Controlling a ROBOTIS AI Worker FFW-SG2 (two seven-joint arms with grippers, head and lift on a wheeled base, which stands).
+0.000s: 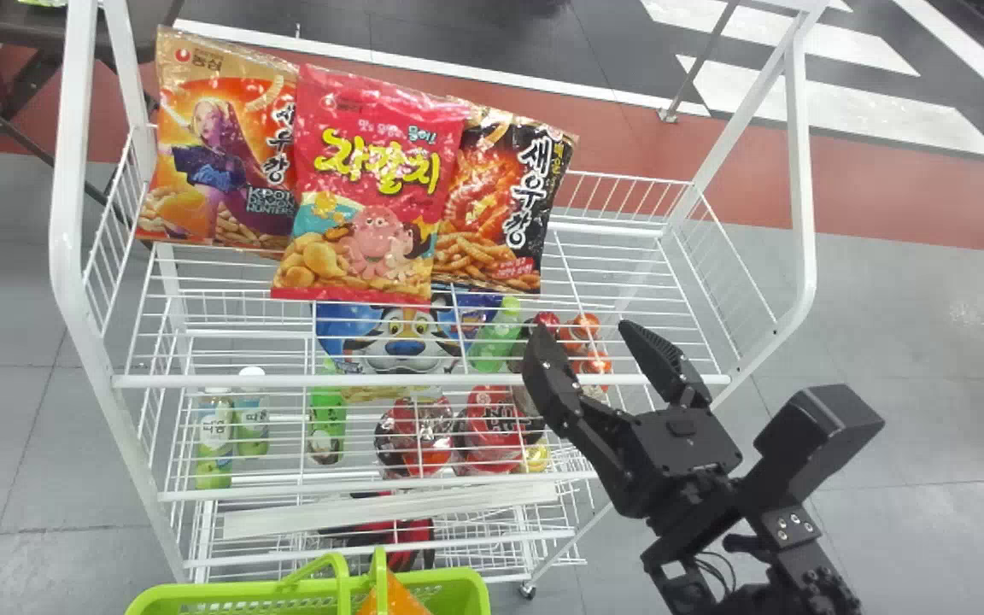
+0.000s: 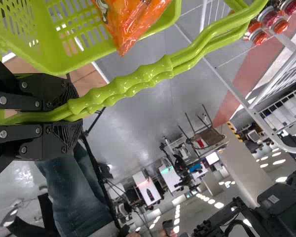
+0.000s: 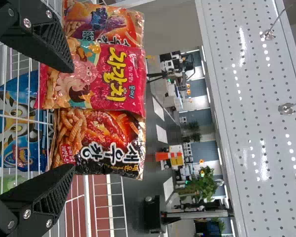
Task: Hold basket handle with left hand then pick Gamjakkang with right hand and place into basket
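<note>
My right gripper (image 1: 584, 330) is open above the front right of the white rack, short of the three snack bags; in the right wrist view its fingers (image 3: 39, 37) stand apart with bags beyond the gap. On the top shelf lean an orange bag (image 1: 227, 171), a pink-red bag (image 1: 372, 188) and a black-and-red bag (image 1: 505, 201), overlapping. The green basket (image 1: 462, 589) stands at the bottom edge, an orange bag (image 1: 402, 598) inside. In the left wrist view my left gripper (image 2: 71, 117) is shut on the basket handle (image 2: 133, 89). I cannot tell which bag is Gamjakkang.
White wire rails (image 1: 415, 381) cross the rack's front, and white posts (image 1: 802, 188) rise at its sides. Lower shelves hold bottles (image 1: 214, 436), red-lidded packs (image 1: 492, 427) and a blue bag (image 1: 402, 337). A perforated white panel (image 3: 246, 123) shows beyond the bags in the right wrist view.
</note>
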